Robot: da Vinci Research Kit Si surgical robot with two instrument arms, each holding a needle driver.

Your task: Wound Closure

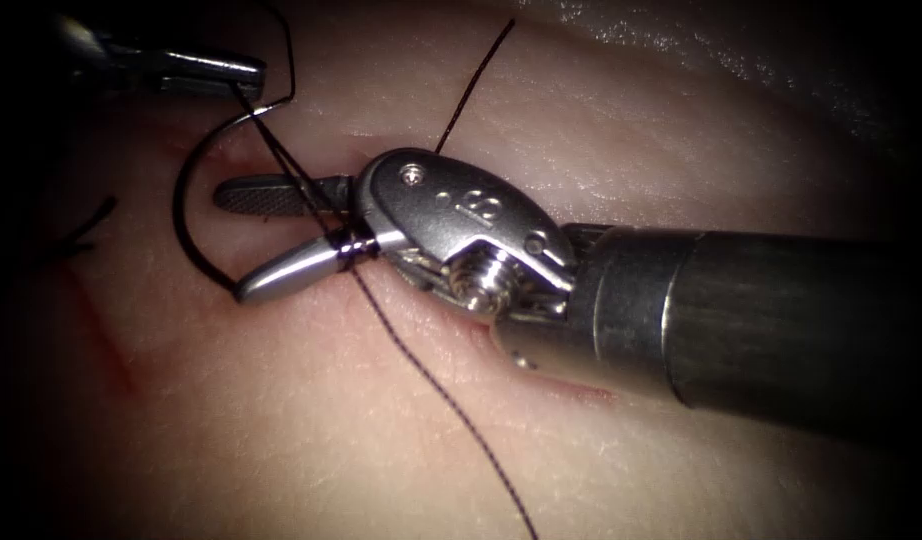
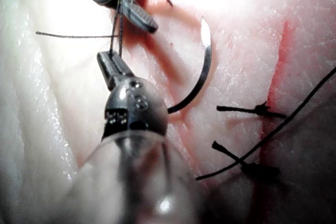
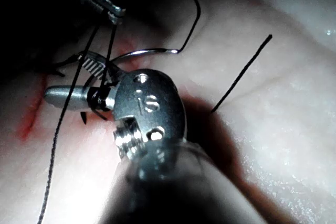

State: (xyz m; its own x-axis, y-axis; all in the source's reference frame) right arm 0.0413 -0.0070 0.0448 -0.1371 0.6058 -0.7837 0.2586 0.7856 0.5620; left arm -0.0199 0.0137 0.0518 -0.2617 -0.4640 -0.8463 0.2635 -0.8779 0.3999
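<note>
Tissue [image 1: 681,150] carries two cuts [image 1: 106,340], red-stained. Two tools: right tool [image 1: 243,240], jaws spread, thread [image 1: 451,400] wound around them; left tool [image 1: 243,78], jaws clenched on thread. One needle [image 1: 186,215] lies curved, free, beside the right jaws, tip in tissue unclear.

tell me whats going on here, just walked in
Two needle drivers are working over a cut in the tissue. The left tool has its jaws shut on the thread. The right tool has its jaws open, and the thread runs between them near the hinge. The curved needle lies free on the tissue, held by neither tool. Two knotted stitches already sit across another red cut line.
</note>
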